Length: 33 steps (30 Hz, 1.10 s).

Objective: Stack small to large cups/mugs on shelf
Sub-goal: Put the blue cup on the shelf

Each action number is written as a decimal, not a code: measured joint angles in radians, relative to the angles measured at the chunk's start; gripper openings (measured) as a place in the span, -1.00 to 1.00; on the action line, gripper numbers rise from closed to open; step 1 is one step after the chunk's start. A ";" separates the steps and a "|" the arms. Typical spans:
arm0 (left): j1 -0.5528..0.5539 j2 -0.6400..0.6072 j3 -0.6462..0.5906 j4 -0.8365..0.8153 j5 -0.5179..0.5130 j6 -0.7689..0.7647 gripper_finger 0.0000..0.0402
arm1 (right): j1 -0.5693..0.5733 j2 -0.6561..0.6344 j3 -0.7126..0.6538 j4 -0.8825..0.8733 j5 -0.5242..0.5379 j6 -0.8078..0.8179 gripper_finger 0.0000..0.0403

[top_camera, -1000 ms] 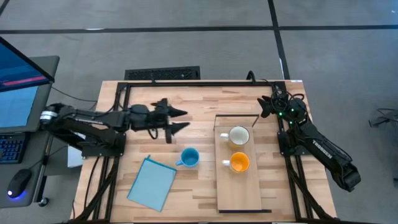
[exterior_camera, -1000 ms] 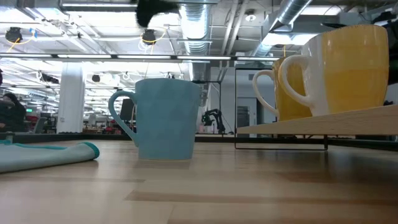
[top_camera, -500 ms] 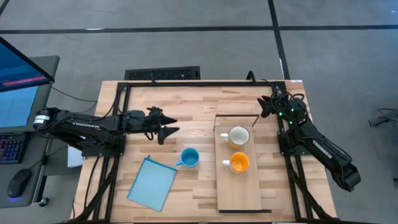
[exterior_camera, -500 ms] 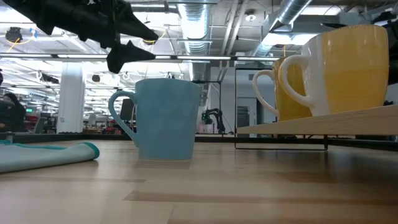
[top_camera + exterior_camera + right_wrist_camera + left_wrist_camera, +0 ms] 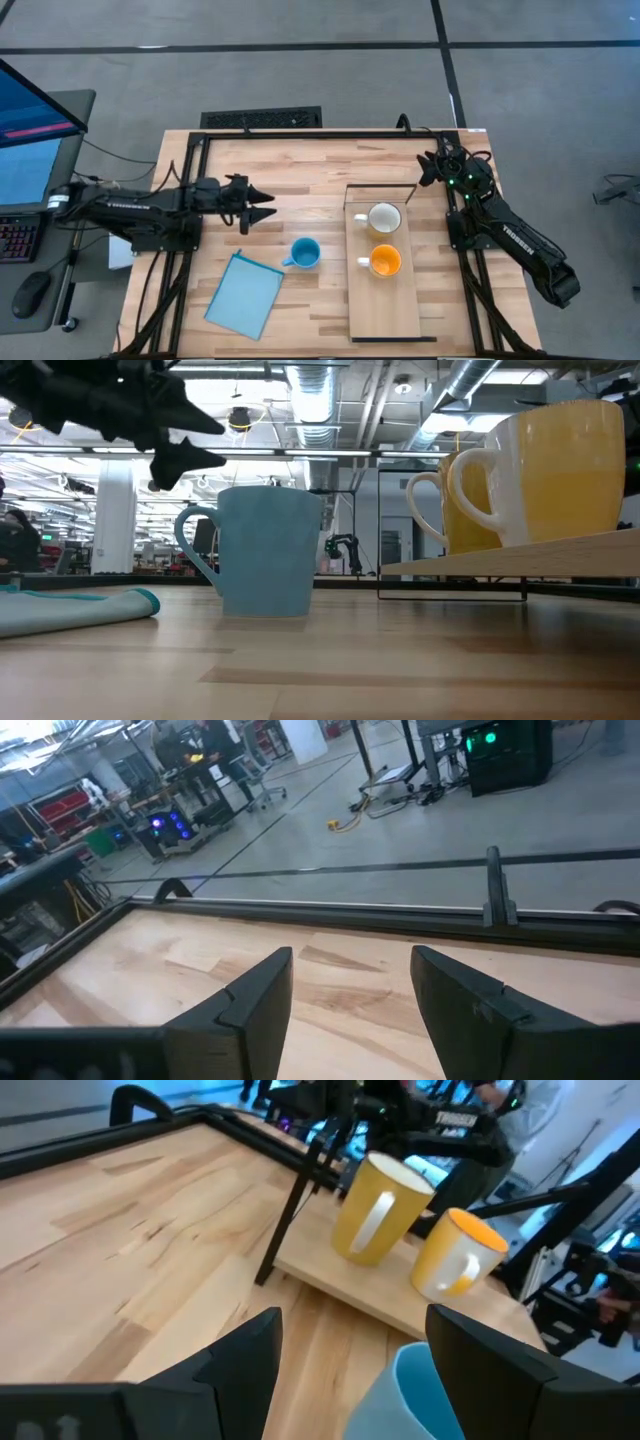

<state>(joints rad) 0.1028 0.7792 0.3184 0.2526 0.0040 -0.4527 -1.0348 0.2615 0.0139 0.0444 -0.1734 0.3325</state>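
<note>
The left end effector [image 5: 262,200] hangs above the left half of the table [image 5: 300,165], off the surface, with its two fingers spread apart and nothing between them. It points toward the right, and the blue mug [image 5: 305,252] stands on the table a little nearer and to the right of it, well clear of the fingers. From the level camera the same end effector [image 5: 190,440] shows high at the left, above and left of the blue mug [image 5: 265,550], whose handle points left.

The shelf [image 5: 385,300] lies on the right half of the table, its long side running from far to near. Two mugs stand on it toward its far end: the cream mug [image 5: 384,217] farther away, and the orange mug [image 5: 385,261] just in front of it, close together, both with handles turned left. The blue mug sits just left of the shelf, not on it.

A blue cloth [image 5: 245,294] lies flat near the left front of the table.

The right end effector [image 5: 430,172] waits at the far right corner of the table, its fingers parted and empty.
</note>
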 joint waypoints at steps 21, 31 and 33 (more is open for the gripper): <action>-0.201 0.145 -0.095 0.084 -0.018 -0.013 0.01 | 0.000 0.000 0.000 0.000 0.018 0.000 0.12; -0.367 0.334 -0.002 0.128 -0.070 -0.066 -0.13 | 0.000 0.000 0.000 0.000 0.018 0.000 0.12; -0.381 0.392 0.024 0.130 -0.080 -0.087 -0.14 | 0.000 0.000 0.000 0.000 0.018 0.000 0.12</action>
<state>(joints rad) -0.2777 1.1716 0.3426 0.3825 -0.0761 -0.5398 -1.0348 0.2615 0.0139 0.0441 -0.1558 0.3325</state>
